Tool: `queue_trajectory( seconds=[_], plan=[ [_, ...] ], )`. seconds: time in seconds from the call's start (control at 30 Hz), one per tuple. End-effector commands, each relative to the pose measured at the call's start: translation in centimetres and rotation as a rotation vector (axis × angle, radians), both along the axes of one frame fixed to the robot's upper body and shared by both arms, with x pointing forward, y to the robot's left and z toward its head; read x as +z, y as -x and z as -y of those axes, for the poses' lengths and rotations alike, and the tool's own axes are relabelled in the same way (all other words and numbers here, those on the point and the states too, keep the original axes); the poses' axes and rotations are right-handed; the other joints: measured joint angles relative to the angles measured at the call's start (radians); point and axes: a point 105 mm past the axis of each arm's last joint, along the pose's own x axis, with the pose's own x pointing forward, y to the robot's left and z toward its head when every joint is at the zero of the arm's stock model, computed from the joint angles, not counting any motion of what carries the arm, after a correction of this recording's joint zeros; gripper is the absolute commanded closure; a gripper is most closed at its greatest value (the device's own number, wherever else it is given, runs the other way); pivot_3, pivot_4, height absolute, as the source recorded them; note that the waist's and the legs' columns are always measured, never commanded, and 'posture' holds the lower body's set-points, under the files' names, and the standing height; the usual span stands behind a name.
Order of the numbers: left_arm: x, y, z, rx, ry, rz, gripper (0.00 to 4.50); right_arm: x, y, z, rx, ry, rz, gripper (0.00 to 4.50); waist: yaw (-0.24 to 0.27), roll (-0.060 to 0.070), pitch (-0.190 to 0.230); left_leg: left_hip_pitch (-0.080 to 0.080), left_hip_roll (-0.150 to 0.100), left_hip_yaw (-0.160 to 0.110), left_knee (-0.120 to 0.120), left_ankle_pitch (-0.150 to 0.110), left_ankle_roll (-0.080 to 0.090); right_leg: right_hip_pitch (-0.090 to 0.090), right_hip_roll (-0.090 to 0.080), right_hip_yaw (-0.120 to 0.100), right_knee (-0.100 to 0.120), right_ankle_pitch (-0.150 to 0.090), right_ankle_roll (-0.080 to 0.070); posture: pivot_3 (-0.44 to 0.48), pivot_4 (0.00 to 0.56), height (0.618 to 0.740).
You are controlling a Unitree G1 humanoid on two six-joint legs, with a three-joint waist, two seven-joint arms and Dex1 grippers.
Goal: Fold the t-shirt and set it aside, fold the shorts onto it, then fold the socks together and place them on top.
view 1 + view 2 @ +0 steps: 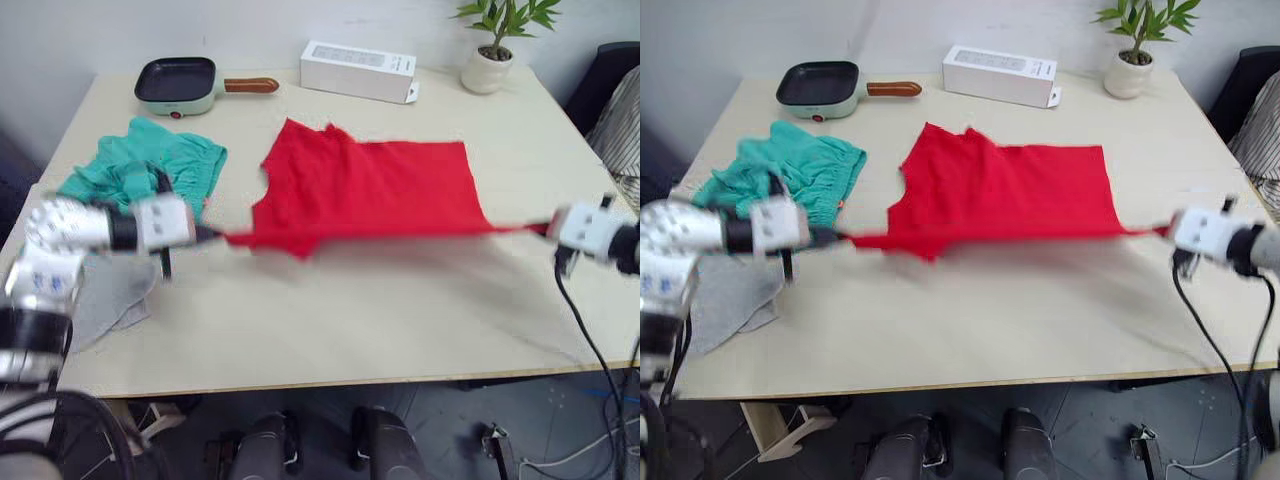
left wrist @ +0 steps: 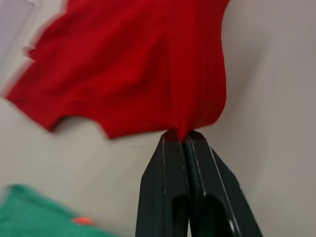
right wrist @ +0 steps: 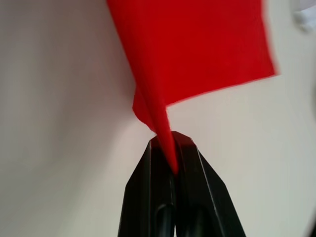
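I see my left pincer [image 2: 183, 140] clamped on the near left corner of the t-shirt [image 1: 370, 190], and my right pincer [image 3: 170, 153] clamped on its near right corner. Between the 2, the near hem is pulled into a taut line just above the surface [image 1: 400, 320], while the far part of the t-shirt lies flat at mid-surface. The socks [image 1: 105, 295] lie to the left of the t-shirt, by the near left edge, partly behind my left arm. The shorts [image 1: 150, 170] sit bunched just left of the t-shirt, beyond the socks. Beyond the t-shirt, along the far edge, I see a small pan [image 1: 180, 85] past the shorts, a white box [image 1: 358, 70] directly behind the t-shirt, and a potted plant [image 1: 492, 50] at the far right.
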Motion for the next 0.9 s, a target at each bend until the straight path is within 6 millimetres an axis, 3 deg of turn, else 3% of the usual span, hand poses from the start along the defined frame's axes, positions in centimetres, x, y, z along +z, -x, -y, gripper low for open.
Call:
queue_trajectory(
  seconds=[0.03, 0.1, 0.23, 0.4, 0.53, 0.7, 0.9],
  plan=[
    [-1.4, 3.2, 1.8, 0.032, 0.002, -0.019, 4.5, -0.3, 2.8, 0.3, -0.008, 0.003, -0.012, 4.47, 0.015, 0.0, 0.0, 0.001, 0.001, 0.0, 0.001, 0.0, 0.0, 0.002, 0.0, 0.003, 0.0, 0.0, 0.0, 0.0, 0.15, 0.74],
    [-3.4, 5.2, 2.2, 0.051, 0.002, -0.104, 4.5, -1.7, 4.5, 0.1, -0.024, -0.005, -0.04, 4.47, 0.019, 0.001, -0.001, 0.013, 0.0, 0.001, -0.001, -0.002, 0.001, 0.014, 0.0, 0.006, -0.004, 0.0, 0.0, 0.0, 0.15, 0.74],
    [-5.1, 7.3, 1.7, 0.131, 0.001, -0.237, 4.5, -3.4, 6.9, 0.2, -0.072, -0.003, -0.093, 4.47, 0.025, 0.002, -0.002, 0.03, 0.004, 0.0, -0.002, -0.013, -0.007, 0.031, -0.001, 0.011, -0.017, -0.002, -0.004, 0.0, 0.15, 0.74],
    [-4.9, 8.8, 1.2, 0.144, 0.012, -0.35, 4.5, -4.2, 8.7, 0.1, -0.084, -0.006, -0.149, 4.47, 0.028, 0.005, -0.005, 0.032, 0.007, 0.0, -0.003, -0.016, -0.012, 0.032, 0.001, 0.013, -0.02, -0.004, -0.007, 0.0, 0.15, 0.74],
    [-3.5, 8.7, 0.8, 0.121, 0.036, -0.41, 4.5, -4.5, 9.2, -0.2, -0.049, -0.034, -0.204, 4.47, 0.032, 0.005, -0.005, 0.032, 0.01, 0.0, -0.003, -0.016, -0.012, 0.032, 0.004, 0.01, -0.019, -0.004, -0.008, 0.0, 0.15, 0.74],
    [-1.5, 6.9, 0.4, 0.091, 0.065, -0.458, 4.5, -3.9, 8.5, 0.0, -0.043, -0.105, -0.275, 4.47, 0.038, 0.005, -0.005, 0.032, 0.012, 0.002, -0.002, -0.015, -0.01, 0.032, 0.006, 0.01, -0.02, -0.005, -0.009, 0.0, 0.15, 0.74],
    [-2.2, 4.3, -0.3, 0.097, 0.066, -0.576, 4.5, -3.9, 7.3, 0.3, -0.101, -0.214, -0.428, 4.47, 0.037, 0.006, -0.006, 0.033, 0.012, 0.004, -0.002, -0.014, -0.009, 0.03, 0.007, 0.011, -0.018, -0.005, -0.01, 0.0, 0.15, 0.74]
  ],
)
